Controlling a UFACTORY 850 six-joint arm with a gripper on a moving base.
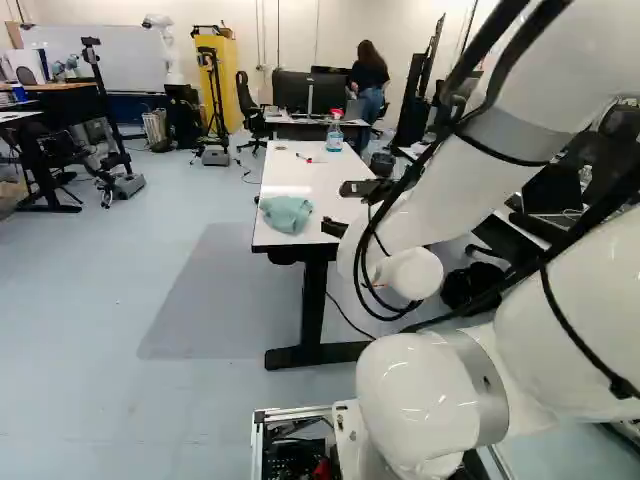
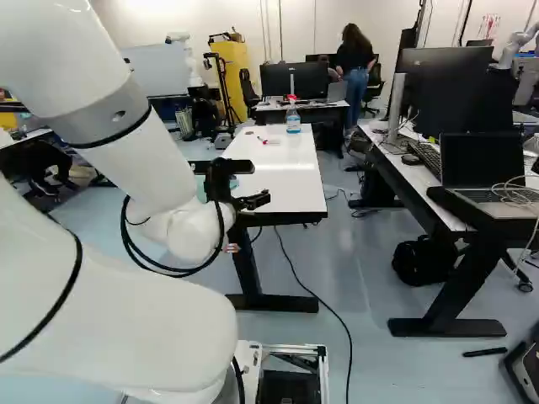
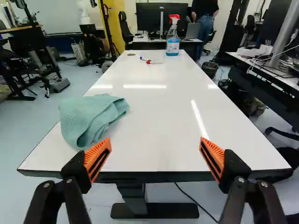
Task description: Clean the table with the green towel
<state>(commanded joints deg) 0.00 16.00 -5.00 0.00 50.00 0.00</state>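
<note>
Jaws released: the gripper [image 2: 253,201] stands wide, its orange pads [image 3: 97,157] facing each other across a broad gap. From where I stand, the white arm [image 1: 430,185] comes down in a long slant, from upper right in the left base view and from upper left in the right base view, to a rounded wrist [image 2: 192,232] held low by the near end of the table [image 3: 159,100]. Black cables [image 2: 133,251] droop in loose loops around that wrist. Gripper aimed forward, along the length of the white top; in the wrist view the near edge runs across between the fingers, and the long sides narrow away ahead. Towel [image 3: 92,119], green and crumpled into a soft heap, lies on the near part of the top, at its left edge, ahead of the left finger and apart from it. One folded flap leans toward the middle of the top. Far end: spray bottle [image 3: 173,41], upright, red head, bluish liquid; nearer the left side from it, a marker [image 3: 145,59] with blue and red showing, and a small round brown disc [image 3: 131,54]. Desk [image 2: 413,175] well to the right in the right base view, carrying a monitor [image 2: 438,88] and an open laptop [image 2: 484,162].
</note>
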